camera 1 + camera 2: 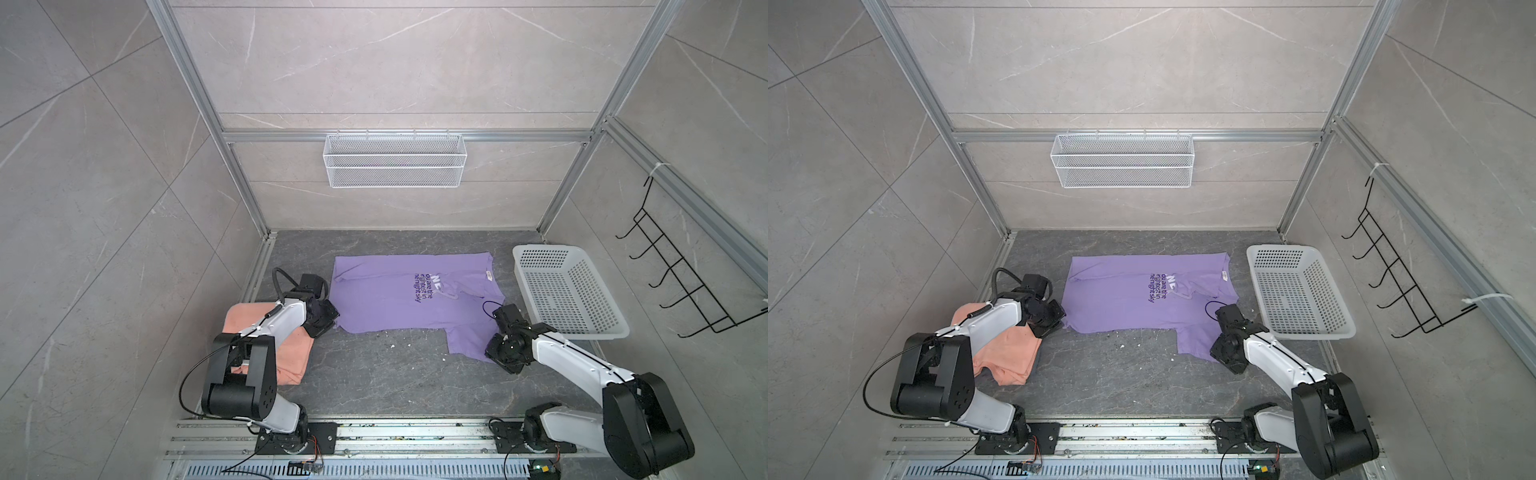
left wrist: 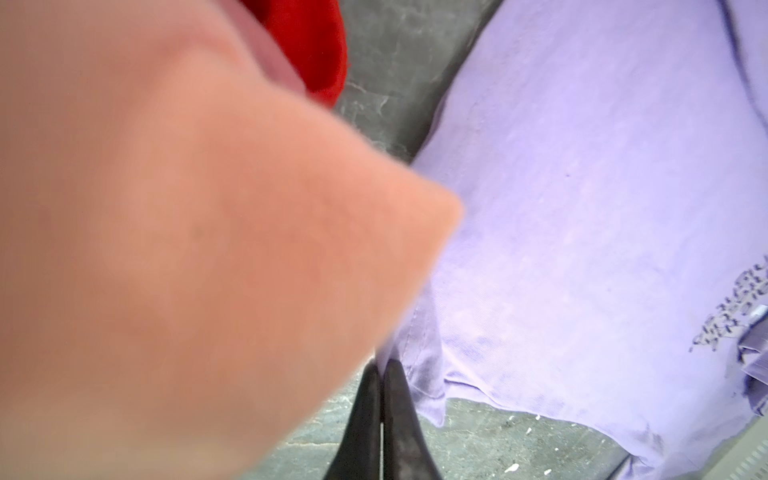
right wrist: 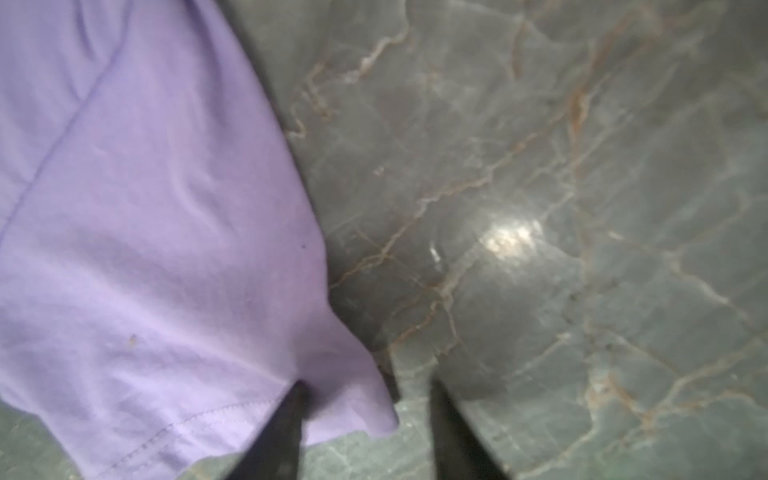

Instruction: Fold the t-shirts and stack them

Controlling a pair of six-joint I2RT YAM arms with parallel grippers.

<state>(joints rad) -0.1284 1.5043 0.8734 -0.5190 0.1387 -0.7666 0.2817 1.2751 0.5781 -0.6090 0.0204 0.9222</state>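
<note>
The lavender t-shirt with dark purple lettering lies spread flat mid-table, collar to the right. My left gripper is shut on its near left hem corner, and a bit of lavender cloth shows pinched between the tips. My right gripper is at the near sleeve. Its jaws stand apart with the sleeve's corner lying between them. The salmon t-shirt lies folded at the near left, partly under the left arm. It also fills about the left half of the left wrist view as a blur.
A white perforated plastic basket stands at the right of the table, just behind the right arm. A white wire basket hangs on the back wall and a black hook rack on the right wall. Small white crumbs dot the dark marble top.
</note>
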